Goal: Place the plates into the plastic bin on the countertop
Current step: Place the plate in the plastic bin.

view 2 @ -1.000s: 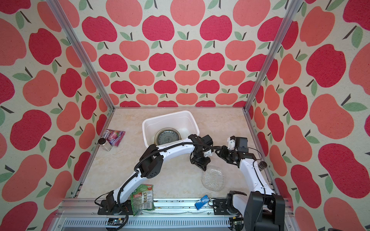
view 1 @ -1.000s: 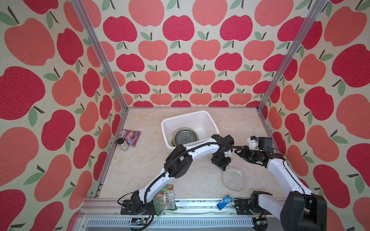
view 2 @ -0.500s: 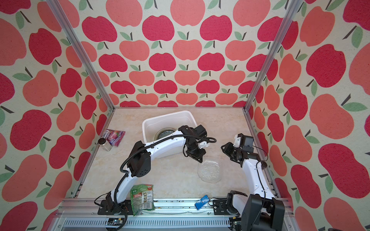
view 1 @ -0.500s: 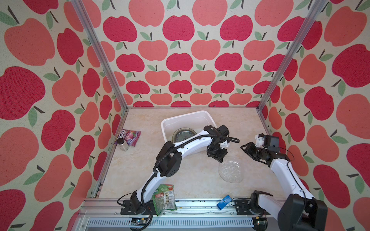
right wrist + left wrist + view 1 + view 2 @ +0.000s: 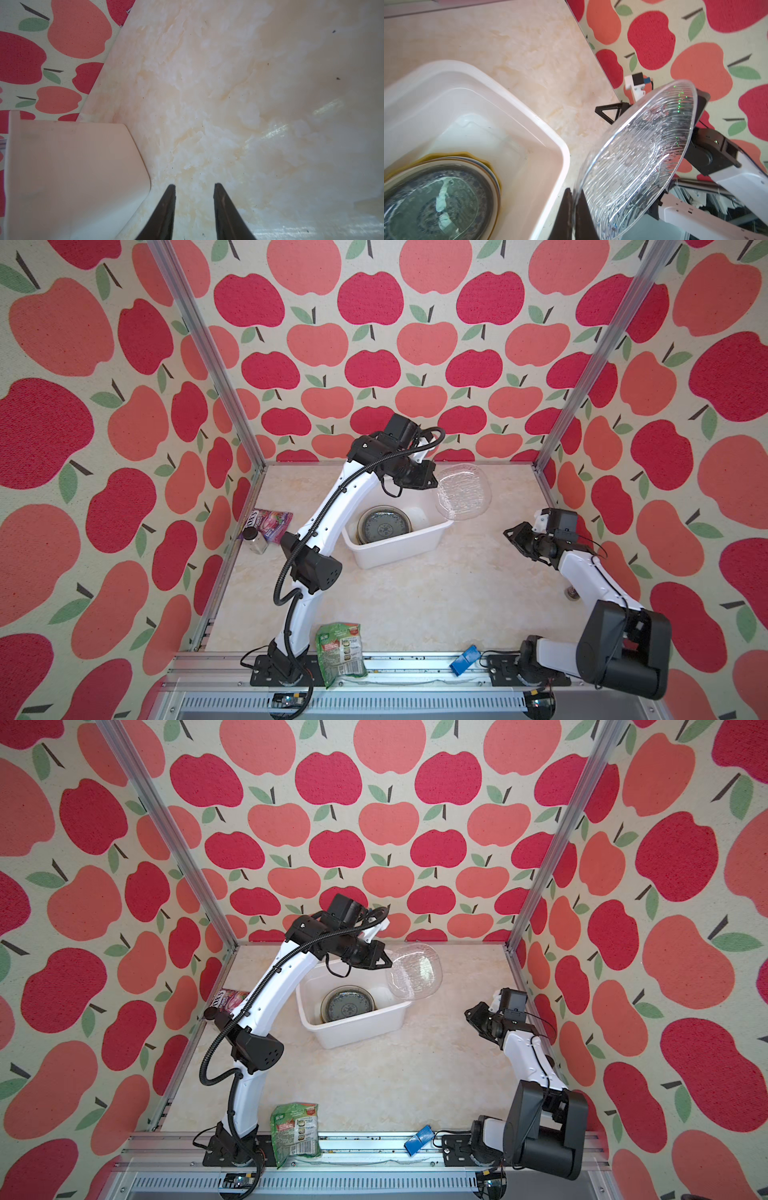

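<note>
Left fingers (image 5: 565, 209) pinch the rim of a clear plate (image 5: 463, 493), held tilted in the air beside a corner of the bin (image 5: 395, 551), which holds stacked plates (image 5: 384, 526). Right fingers (image 5: 168, 207) stand apart, empty. Next move, likely: carry the plate over the stack, level it, lower and release.

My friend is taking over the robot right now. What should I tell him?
Left gripper: shut on the clear plate at its rim, holding it tilted in the air near the bin.
Right gripper: open, empty, above the countertop to the right of the bin.
Done: a stack of plates lies in the bin, with the grey glass plate on top.
Left: lower the clear plate onto the stack and let go. No other plate shows on the countertop.
</note>
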Tool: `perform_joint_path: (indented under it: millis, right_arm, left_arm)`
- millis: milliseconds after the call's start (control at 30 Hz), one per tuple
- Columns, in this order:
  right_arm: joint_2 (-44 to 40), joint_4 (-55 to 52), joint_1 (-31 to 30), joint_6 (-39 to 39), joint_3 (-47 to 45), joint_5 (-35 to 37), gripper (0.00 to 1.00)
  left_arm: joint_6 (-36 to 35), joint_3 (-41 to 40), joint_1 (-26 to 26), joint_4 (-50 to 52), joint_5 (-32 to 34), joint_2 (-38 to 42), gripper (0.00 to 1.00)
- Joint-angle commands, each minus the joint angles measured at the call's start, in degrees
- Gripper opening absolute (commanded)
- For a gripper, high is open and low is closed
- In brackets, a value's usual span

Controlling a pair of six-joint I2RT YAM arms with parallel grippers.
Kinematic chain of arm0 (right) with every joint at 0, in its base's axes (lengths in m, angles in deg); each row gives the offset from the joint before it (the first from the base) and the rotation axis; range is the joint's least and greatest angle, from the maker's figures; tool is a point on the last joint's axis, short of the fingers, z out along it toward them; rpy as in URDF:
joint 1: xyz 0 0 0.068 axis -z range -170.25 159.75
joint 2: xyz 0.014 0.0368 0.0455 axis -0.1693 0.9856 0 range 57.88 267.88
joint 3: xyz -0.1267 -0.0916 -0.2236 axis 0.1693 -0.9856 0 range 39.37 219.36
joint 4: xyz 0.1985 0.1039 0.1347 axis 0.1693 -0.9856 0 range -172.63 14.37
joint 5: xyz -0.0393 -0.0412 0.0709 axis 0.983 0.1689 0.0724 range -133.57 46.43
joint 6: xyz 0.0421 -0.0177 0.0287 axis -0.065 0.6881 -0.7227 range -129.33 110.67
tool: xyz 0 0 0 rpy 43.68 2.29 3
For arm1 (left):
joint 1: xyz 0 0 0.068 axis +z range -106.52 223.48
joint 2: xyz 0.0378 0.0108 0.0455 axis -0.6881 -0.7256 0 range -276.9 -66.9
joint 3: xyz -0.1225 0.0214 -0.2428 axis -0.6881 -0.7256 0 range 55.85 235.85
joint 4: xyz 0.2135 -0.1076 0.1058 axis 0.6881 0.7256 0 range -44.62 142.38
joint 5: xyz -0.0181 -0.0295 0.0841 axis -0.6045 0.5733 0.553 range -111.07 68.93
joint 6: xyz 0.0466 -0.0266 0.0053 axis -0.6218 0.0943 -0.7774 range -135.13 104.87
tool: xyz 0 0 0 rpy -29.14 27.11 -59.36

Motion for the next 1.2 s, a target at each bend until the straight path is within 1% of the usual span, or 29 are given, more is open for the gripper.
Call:
perform_joint_path:
  millis: [0,67,133,233,333,400,467,533,633,733,833,1000,1167]
  right_arm:
    - [-0.3,-4.8,-0.6,0.2,5.9,4.3,0.34]
    - [-0.7,-9.3,-2.0,3.1,8.5,8.8,0.34]
    - [-0.3,-13.3,-3.6,5.3,10.2,12.6,0.33]
    - [-2.8,-13.6,-5.8,6.8,8.3,17.9,0.33]
    - [-4.4,-14.3,-6.4,5.1,6.0,20.4,0.33]
    - [-4.3,-15.1,-6.7,4.4,5.5,20.8,0.33]
    - [-3.7,-16.2,-7.2,4.2,6.2,21.3,0.33]
    - [-2.7,-17.5,-7.5,4.8,7.9,21.8,0.33]
    - [-1.1,-18.3,-7.6,5.8,9.9,21.8,0.33]
    - [0.9,-18.9,-7.6,6.0,12.0,21.6,0.33]
    - [2.5,-18.5,-7.8,5.3,13.0,21.3,0.33]
    - [5.4,-19.8,-8.3,5.8,15.3,21.0,0.33]
    - [6.1,-19.8,-8.4,6.5,16.3,20.9,0.33]
  left_arm:
    - [6.1,1.2,5.2,4.4,8.0,-2.2,0.00]
    - [7.1,0.9,6.4,5.7,12.0,-2.5,0.00]
    - [6.9,0.8,6.3,6.4,16.2,-2.7,0.00]
    - [6.4,0.5,6.2,9.0,21.3,-3.2,0.00]
    - [4.4,0.5,6.6,13.7,24.8,-3.5,0.00]
    - [3.3,-0.2,7.4,16.4,25.6,-3.3,0.00]
    - [3.2,-5.6,8.7,15.3,24.6,-1.3,0.00]
    - [3.4,-9.2,9.7,15.0,24.2,-0.4,0.00]
    - [3.5,-11.5,10.1,14.6,23.6,-0.9,0.00]
    - [3.8,-11.3,10.1,13.8,22.5,-2.3,0.00]
    - [4.2,-11.8,10.1,14.1,22.8,-3.6,0.00]
    - [4.5,-16.2,9.8,13.8,22.1,-3.7,0.00]
    - [5.5,-20.3,9.6,13.2,23.5,-3.4,0.00]
